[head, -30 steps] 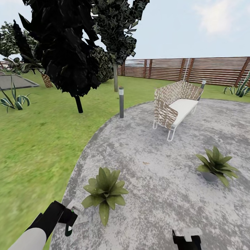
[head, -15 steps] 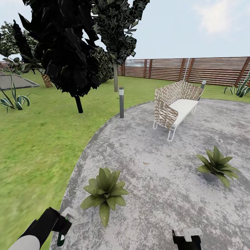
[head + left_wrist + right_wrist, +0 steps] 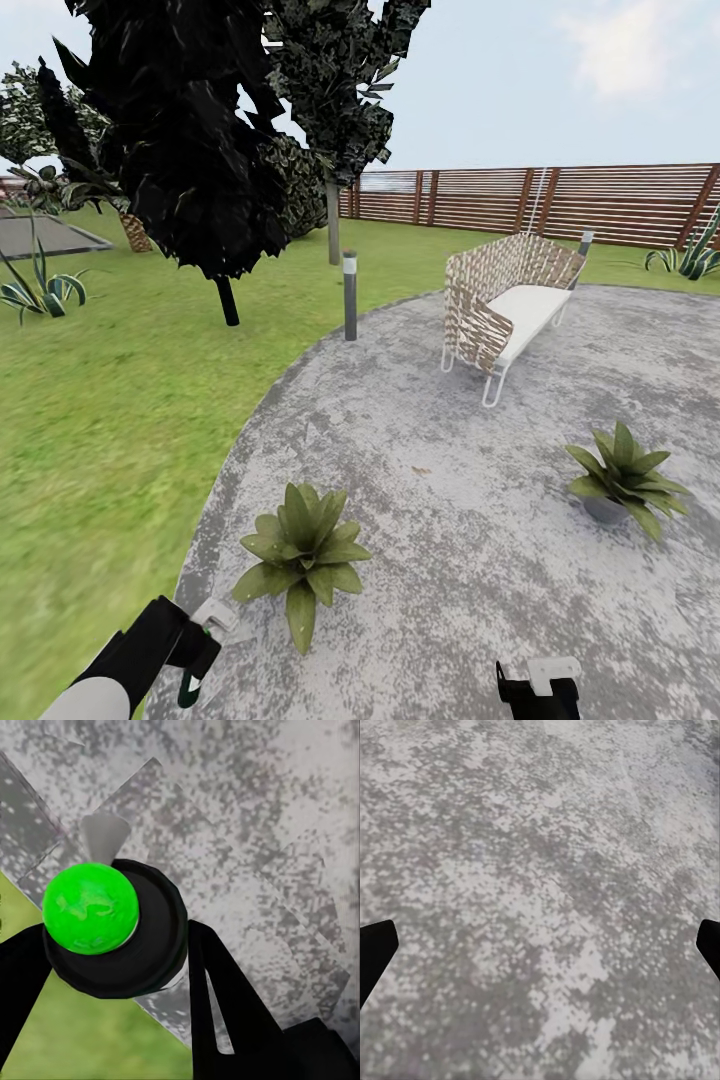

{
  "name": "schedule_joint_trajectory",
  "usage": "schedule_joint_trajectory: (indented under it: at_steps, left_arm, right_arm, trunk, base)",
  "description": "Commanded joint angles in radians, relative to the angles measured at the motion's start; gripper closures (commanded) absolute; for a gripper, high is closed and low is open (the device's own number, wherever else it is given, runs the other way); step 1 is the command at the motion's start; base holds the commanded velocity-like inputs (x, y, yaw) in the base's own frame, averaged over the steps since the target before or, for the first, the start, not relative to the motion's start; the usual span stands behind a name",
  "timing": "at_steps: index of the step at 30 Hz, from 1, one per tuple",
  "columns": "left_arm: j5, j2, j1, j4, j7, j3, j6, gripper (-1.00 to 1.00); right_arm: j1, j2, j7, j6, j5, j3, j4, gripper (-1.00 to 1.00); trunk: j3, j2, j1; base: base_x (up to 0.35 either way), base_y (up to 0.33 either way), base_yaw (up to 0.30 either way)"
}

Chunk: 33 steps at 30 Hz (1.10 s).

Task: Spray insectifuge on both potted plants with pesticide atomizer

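The left gripper [image 3: 203, 640] is holding the pesticide atomizer [image 3: 112, 926] between closed fingers, just beside the nearer potted plant [image 3: 303, 548]. The right gripper [image 3: 540, 945] is hanging with fingers spread, empty. Pickup appears complete; spraying both plants, including the farther potted plant [image 3: 625, 478], seemingly remains.

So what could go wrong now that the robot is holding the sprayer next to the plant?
The left end effector holds the pesticide atomizer low beside the near potted plant, so spray might hit the paving instead of the leaves. The grip looks off-centre in the left wrist view, so the atomizer could slip or twist. The far potted plant sits well away, so it may get missed unless the robot moves closer.
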Motion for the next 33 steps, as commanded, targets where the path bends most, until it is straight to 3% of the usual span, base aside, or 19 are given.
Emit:
schedule_joint_trajectory:
  at_steps: [1, 6, 9, 11, 18, 22, 24, 33]
  left_arm:
    - [-0.008, 0.001, 0.0, -0.002, -0.008, 0.005, 0.003, 1.0]
    - [-0.009, 0.029, 0.0, 0.0, -0.006, 0.013, 0.007, 1.0]
    - [-0.006, 0.07, 0.005, 0.002, -0.006, 0.014, 0.007, 1.0]
    - [-0.003, 0.085, 0.024, 0.001, -0.006, 0.014, 0.004, 1.0]
    - [-0.008, 0.065, 0.032, -0.012, 0.005, 0.009, 0.002, 1.0]
    - [-0.003, 0.036, 0.032, -0.008, 0.115, 0.011, 0.004, 1.0]
    - [0.0, 0.029, 0.032, -0.009, 0.14, 0.013, 0.005, 1.0]
    - [0.004, 0.024, 0.032, -0.005, 0.149, 0.012, 0.006, 1.0]
  right_arm:
    - [-0.001, 0.0, -0.003, -0.003, 0.011, -0.007, 0.001, -1.0]
    - [-0.001, 0.0, -0.003, -0.003, 0.011, -0.007, 0.001, -1.0]
    - [-0.001, 0.0, -0.002, -0.003, 0.011, -0.007, 0.001, -1.0]
    - [-0.001, 0.0, -0.002, -0.003, 0.011, -0.007, 0.001, -1.0]
    - [-0.001, -0.002, 0.0, -0.003, 0.014, -0.007, 0.001, -1.0]
    - [-0.001, -0.003, 0.001, -0.003, 0.014, -0.007, 0.001, -1.0]
    - [-0.001, -0.003, 0.001, -0.003, 0.014, -0.007, 0.001, -1.0]
    - [-0.001, -0.001, 0.001, -0.002, 0.014, -0.007, 0.001, -1.0]
  trunk:
    - [-0.001, 0.0, 0.0]
    - [-0.001, 0.0, 0.0]
    - [-0.001, 0.0, 0.0]
    - [-0.001, 0.0, 0.0]
    - [-0.001, 0.0, 0.0]
    - [-0.001, 0.0, 0.0]
    - [-0.001, 0.0, 0.0]
    - [-0.001, 0.0, 0.0]
  base:
    - [0.0, 0.0, 0.0]
    - [0.0, 0.0, 0.0]
    - [0.0, 0.0, 0.0]
    - [0.0, 0.0, 0.0]
    - [0.0, 0.0, 0.0]
    - [0.0, 0.0, 0.0]
    - [0.0, 0.0, 0.0]
    - [0.081, 0.047, 0.0]
